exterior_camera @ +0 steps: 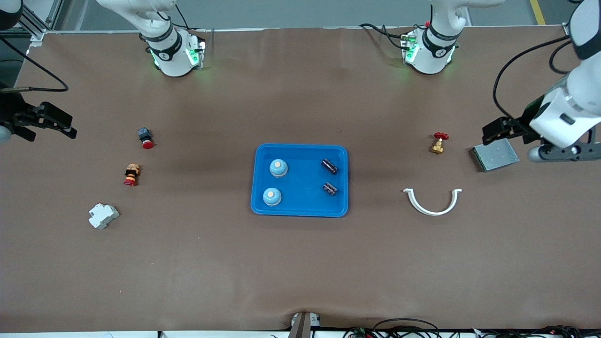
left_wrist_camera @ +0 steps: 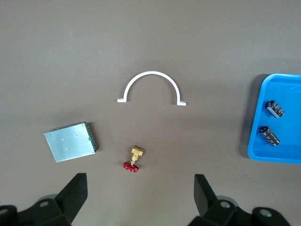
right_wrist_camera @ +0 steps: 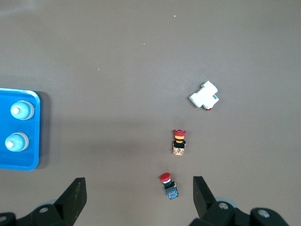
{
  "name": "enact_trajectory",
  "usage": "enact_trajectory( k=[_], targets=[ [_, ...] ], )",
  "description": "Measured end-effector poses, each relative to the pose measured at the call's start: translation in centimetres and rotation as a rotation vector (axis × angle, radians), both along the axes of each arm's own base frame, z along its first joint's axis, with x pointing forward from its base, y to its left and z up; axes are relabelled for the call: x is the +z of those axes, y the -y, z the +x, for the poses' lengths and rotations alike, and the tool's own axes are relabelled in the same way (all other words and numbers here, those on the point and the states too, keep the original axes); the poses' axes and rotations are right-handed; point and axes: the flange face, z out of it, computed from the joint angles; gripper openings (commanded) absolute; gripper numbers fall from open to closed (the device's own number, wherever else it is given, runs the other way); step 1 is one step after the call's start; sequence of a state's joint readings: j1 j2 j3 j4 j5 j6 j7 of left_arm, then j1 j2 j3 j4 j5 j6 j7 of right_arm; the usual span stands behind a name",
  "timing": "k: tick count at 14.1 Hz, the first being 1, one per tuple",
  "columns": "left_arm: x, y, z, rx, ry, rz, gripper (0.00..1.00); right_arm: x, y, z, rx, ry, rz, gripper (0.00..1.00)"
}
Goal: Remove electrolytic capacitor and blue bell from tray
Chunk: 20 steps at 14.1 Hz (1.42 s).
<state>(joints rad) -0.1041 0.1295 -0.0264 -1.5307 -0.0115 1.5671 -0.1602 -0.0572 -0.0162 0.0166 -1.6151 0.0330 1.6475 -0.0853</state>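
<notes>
While the right arm waits and the left arm moves at opposite ends of the table, which is covered in a matte brown sheet, a shallow blue plastic tray with rounded corners sits at its centre. Inside the tray, two dome-shaped pale blue bells with cream buttons on top stand on the side toward the right arm, one nearer the front camera than the other. Two small dark cylindrical capacitors lie on the side toward the left arm, apart from each other. The left hand hangs with its black fingers spread apart and empty over the left arm's end of the table, near a flat grey metal box, a small brass valve with a red handwheel and a thin white plastic half-ring clamp. The right hand hangs likewise spread and empty over the right arm's end, near a red-capped push button, a red and orange switch and a blocky white breaker. Wide bare brown surface surrounds the tray on every side, and the broad strip nearest the front camera holds nothing.
</notes>
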Motion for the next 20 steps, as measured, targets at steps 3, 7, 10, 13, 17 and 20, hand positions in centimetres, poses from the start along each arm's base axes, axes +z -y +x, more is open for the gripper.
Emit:
enact_trajectory(
  k=[3, 7, 10, 13, 17, 20],
  targets=[
    [-2.6, 2.9, 0.6, 0.025, -0.043, 0.012, 1.0, 0.0, 0.0, 0.0, 0.0, 0.0, 0.0, 1.0],
    [-6.4, 10.1, 0.5, 0.066, -0.081, 0.025, 1.0, -0.1, 0.0, 0.0, 0.0, -0.001, 0.0, 1.0],
    [-8.3, 17.1, 0.4, 0.179, -0.039, -0.045, 1.0, -0.1, 0.0, 0.1, 0.0, 0.002, 0.0, 1.0],
    [-11.0, 22.3, 0.0, 0.306, -0.022, -0.061, 1.0, -0.1, 0.0, 0.1, 0.0, 0.007, 0.0, 1.0],
    [-17.5, 26.7, 0.7, 0.479, -0.008, -0.061, 1.0, -0.1, 0.0, 0.1, -0.001, 0.007, 0.0, 1.0],
    [-22.6, 29.0, 1.3, 0.603, -0.003, -0.062, 1.0, -0.1, 0.0, 0.1, -0.001, 0.007, 0.0, 1.0]
  ],
)
